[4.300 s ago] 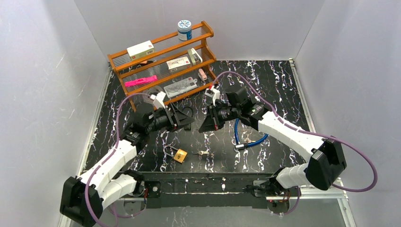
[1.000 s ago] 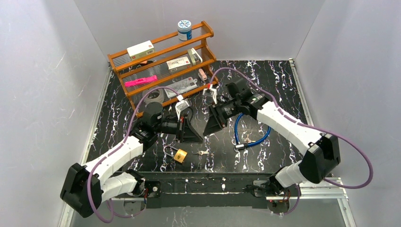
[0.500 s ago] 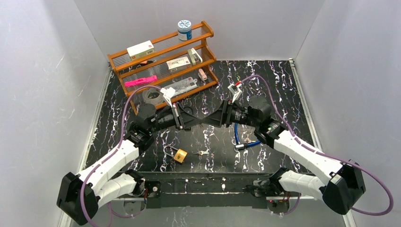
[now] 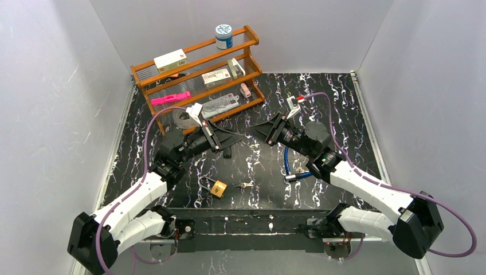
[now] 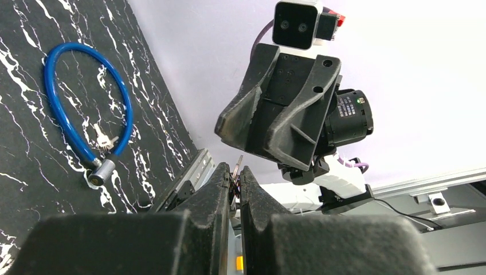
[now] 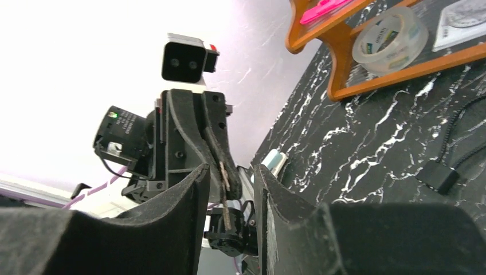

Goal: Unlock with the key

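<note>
1. Two tools have parted! Half a second ago they met tip to tip above the middle of the worktop; now there is clear air between them.
2. Right tool has pulled away toward 1 o'clock and lifted. Its fingers stand a modest gap apart with nothing held, and the other tool shows through that gap.
3. Left tool has eased toward 1 o'clock. It is pinched nearly closed on a thin metal strip; whether that is a key, I cannot tell.
4. No change down low: the brass padlock lies at 6 o'clock from the tools, near the front edge, right where it was.
5. Small key rests just beside the padlock at its 3 o'clock, apart from it and unmoved.
6. Blue cable lock lies at 4 o'clock from the tools, same as before.
</note>
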`<state>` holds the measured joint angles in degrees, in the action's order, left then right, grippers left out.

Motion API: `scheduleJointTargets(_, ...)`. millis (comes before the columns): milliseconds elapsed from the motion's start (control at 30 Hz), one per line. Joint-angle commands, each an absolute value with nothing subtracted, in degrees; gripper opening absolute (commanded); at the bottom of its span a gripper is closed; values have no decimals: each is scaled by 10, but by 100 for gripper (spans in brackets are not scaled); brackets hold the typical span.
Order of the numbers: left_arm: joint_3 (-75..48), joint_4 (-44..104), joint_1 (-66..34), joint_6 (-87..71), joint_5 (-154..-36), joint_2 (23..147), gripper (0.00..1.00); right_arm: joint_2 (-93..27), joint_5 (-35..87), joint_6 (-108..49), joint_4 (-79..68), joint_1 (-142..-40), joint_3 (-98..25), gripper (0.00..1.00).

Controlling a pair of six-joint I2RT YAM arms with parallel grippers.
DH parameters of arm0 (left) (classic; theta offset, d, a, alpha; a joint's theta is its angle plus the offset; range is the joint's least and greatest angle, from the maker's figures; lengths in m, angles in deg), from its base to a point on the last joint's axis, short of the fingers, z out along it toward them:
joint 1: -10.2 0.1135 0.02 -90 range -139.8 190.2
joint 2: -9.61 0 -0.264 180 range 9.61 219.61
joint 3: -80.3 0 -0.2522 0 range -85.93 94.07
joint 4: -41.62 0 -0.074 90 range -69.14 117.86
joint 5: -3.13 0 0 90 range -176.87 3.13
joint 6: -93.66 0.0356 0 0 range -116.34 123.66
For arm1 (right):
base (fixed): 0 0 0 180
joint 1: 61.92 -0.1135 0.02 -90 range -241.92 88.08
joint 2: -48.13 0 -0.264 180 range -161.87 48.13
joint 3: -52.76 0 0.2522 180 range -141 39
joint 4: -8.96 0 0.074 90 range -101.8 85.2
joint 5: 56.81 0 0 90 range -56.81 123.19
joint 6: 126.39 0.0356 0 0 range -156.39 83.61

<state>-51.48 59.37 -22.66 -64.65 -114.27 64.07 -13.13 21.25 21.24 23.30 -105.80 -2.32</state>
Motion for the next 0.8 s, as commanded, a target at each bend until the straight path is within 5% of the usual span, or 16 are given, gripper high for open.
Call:
scheduleJointTargets(0,-520,622,-230,-662,-1133,628,0,-139,203,232,311,-1060,-21,42)
scheduleJointTargets(400,-528,638,-230,-676,-1131,627,0,-158,175,239,307,-1060,-28,39)
scheduleJointTargets(767,-518,647,-230,-693,-1122,622,0,-165,138,261,343,-1060,-27,18)
